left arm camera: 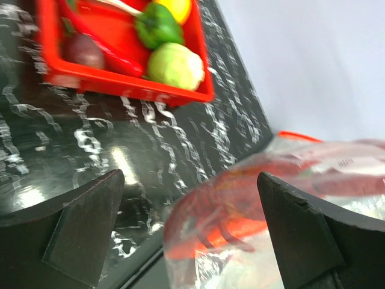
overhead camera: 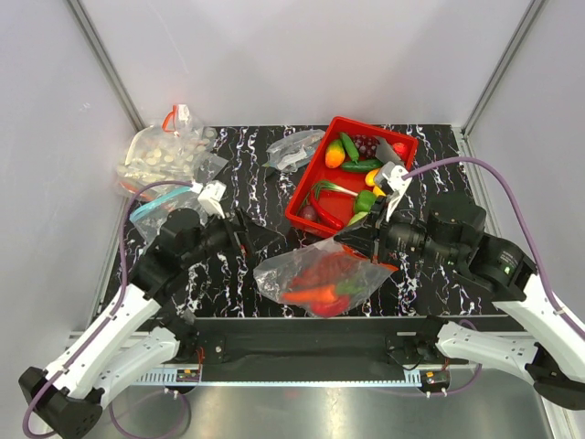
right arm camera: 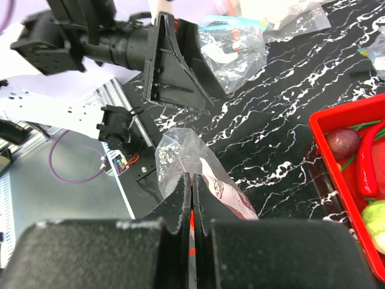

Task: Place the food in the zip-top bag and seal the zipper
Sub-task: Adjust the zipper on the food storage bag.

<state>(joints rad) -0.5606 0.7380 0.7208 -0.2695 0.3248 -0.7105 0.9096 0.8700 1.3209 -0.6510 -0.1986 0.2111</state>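
**At the near lip of the table: bag loaded, zip pinched at one end only**

Closest to us, the zip-top bag [overhead camera: 274, 274] hangs stuffed with food [overhead camera: 322, 272]. The right gripper [right arm camera: 191, 180] is clenched on the zipper [left arm camera: 298, 136], while the left gripper [overhead camera: 260, 236] gapes wide just beside the bag's other end, holding nothing. My guess is that if the pinch runs along now, the whole bag swings with it (nothing anchors that loose end). The lumpy food could also crowd the mouth and block the seal. Behind it, the red tray [overhead camera: 306, 212] sits close, with toy veg in it. Further back are a teal-zip bag [overhead camera: 154, 208], a bag of pale round pieces [overhead camera: 160, 157] and a small clear bag [overhead camera: 294, 151].
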